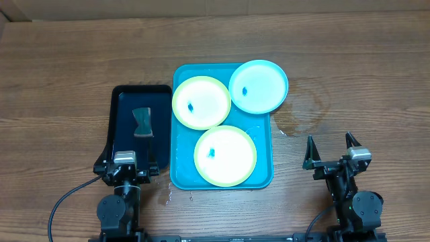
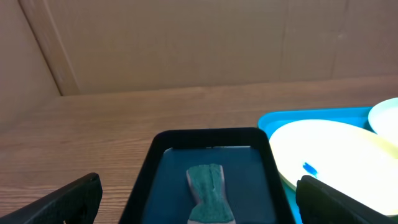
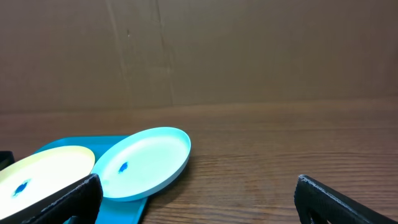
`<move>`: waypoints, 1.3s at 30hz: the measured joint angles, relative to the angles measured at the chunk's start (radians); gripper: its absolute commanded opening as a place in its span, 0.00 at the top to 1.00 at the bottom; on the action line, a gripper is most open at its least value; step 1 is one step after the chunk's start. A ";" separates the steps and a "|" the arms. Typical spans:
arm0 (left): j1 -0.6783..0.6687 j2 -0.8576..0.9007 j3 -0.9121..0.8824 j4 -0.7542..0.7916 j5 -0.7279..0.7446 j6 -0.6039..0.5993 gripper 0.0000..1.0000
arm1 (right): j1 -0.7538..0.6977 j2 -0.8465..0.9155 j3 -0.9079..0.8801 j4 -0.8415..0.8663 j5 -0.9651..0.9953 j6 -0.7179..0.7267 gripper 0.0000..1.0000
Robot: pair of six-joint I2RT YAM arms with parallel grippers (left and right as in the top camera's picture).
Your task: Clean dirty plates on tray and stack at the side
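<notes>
The turquoise tray (image 1: 179,158) lies mid-table with three plates on it. One yellow-green plate (image 1: 201,102) sits at its far left, another (image 1: 225,155) at the near end, and a light blue plate (image 1: 259,86) overhangs the far right rim. Each carries a small blue smudge. My left gripper (image 1: 127,149) hovers open over the black tray, empty. My right gripper (image 1: 330,144) stands open over bare wood right of the tray. In the right wrist view the blue plate (image 3: 146,165) lies ahead to the left of the gripper (image 3: 198,186). The left wrist view shows a yellow-green plate (image 2: 336,149) to the right of the gripper (image 2: 198,190).
A black tray (image 1: 121,94) lies left of the turquoise one and holds a green sponge (image 1: 142,123), straight ahead of the left fingers in the wrist view (image 2: 210,193). A wet patch (image 1: 302,111) marks the wood right of the tray. A cardboard wall stands behind the table.
</notes>
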 measured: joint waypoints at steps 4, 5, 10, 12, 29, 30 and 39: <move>0.000 0.000 0.000 0.002 0.035 -0.015 0.00 | 0.000 0.000 0.000 0.000 0.000 0.001 0.00; 0.000 0.000 0.000 0.000 0.062 -0.032 0.00 | 0.000 0.000 0.000 -0.001 -0.001 0.000 0.00; 0.000 0.000 0.000 0.012 0.125 -0.112 0.00 | 0.000 0.000 0.000 -0.001 -0.008 0.000 0.00; 0.000 0.000 -0.001 0.029 0.144 -0.130 0.00 | 0.000 0.000 0.000 -0.001 -0.018 0.003 0.00; 0.000 0.316 0.821 -0.487 0.262 -0.154 0.00 | 0.000 0.220 0.577 -0.378 -0.049 0.130 0.00; 0.000 0.376 0.902 -0.540 0.262 -0.149 0.00 | 0.000 0.239 0.605 -0.388 -0.050 0.127 0.00; 0.000 0.963 1.672 -1.167 0.269 -0.055 0.00 | 0.000 0.733 1.283 -0.932 -0.107 0.097 0.00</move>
